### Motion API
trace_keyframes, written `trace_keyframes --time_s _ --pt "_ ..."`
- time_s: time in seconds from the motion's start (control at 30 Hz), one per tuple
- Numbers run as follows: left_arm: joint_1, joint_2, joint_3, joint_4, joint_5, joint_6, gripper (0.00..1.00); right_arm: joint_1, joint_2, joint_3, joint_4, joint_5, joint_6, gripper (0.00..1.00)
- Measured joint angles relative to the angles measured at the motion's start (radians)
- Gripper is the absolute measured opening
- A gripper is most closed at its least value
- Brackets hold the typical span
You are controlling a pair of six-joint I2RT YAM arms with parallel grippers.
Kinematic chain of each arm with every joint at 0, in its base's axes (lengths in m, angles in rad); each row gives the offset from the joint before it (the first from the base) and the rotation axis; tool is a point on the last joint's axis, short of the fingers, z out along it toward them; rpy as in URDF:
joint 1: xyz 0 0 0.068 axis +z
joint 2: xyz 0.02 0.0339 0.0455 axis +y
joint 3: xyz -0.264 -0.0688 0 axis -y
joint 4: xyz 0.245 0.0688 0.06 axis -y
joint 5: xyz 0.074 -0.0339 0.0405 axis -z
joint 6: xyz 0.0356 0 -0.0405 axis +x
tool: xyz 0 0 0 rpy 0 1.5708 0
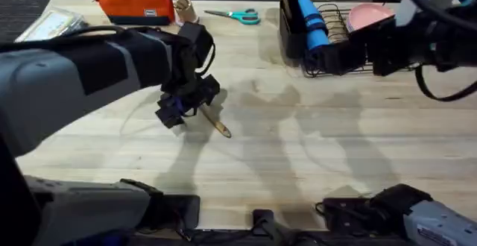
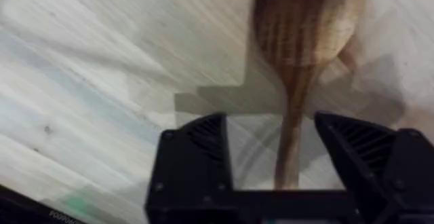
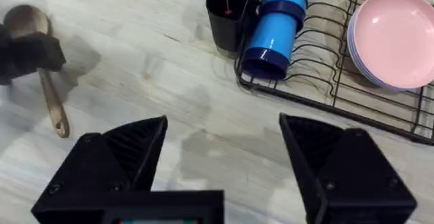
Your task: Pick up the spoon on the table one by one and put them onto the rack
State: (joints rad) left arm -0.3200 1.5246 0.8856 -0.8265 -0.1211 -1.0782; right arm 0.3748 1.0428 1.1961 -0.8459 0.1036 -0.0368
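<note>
A light-brown wooden spoon (image 1: pixel 217 123) lies on the table (image 1: pixel 320 149) left of centre. Its round bowl (image 2: pixel 308 20) points away from my left gripper (image 2: pixel 274 163), and its slim handle runs between the two black fingers (image 2: pixel 196 159) with a gap on each side. That gripper (image 1: pixel 180 110) is open, low over the spoon. In the right wrist view the spoon (image 3: pixel 49 95) sits with the left gripper (image 3: pixel 27 54) over its neck. My right gripper (image 3: pixel 224 163) is open and holds nothing, hovering by the near-left end of the black wire rack (image 3: pixel 325 102).
The rack (image 1: pixel 339 56) holds a blue cup (image 3: pixel 274 27), pink plates (image 3: pixel 397 37) and a black utensil holder (image 3: pixel 227 13). Along the far edge lie an orange pencil case (image 1: pixel 138 6), teal-handled scissors (image 1: pixel 237 15) and a clear packet (image 1: pixel 52 26).
</note>
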Motion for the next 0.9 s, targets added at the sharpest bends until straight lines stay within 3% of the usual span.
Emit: trace_keyframes --time_s 0.17,0.47,0.67,0.77,0.9 --pt "-0.018 0.0 0.0 0.02 -0.004 0.0 0.592 0.0 0.0 0.0 0.0 0.0 0.0 0.997" --pt "-0.018 0.0 0.0 0.032 -0.003 -0.002 0.24 0.0 0.0 0.0 0.0 0.0 0.0 0.997" --pt "-0.018 0.001 0.0 0.034 -0.005 -0.003 0.164 0.0 0.0 0.0 0.0 0.0 0.0 0.997" --pt "-0.018 0.001 0.0 0.034 -0.007 -0.004 0.069 0.0 0.0 0.0 0.0 0.0 0.0 0.997" --pt "-0.018 0.0 0.001 0.037 -0.011 -0.004 0.052 0.0 0.0 0.0 0.0 0.0 0.0 0.997"
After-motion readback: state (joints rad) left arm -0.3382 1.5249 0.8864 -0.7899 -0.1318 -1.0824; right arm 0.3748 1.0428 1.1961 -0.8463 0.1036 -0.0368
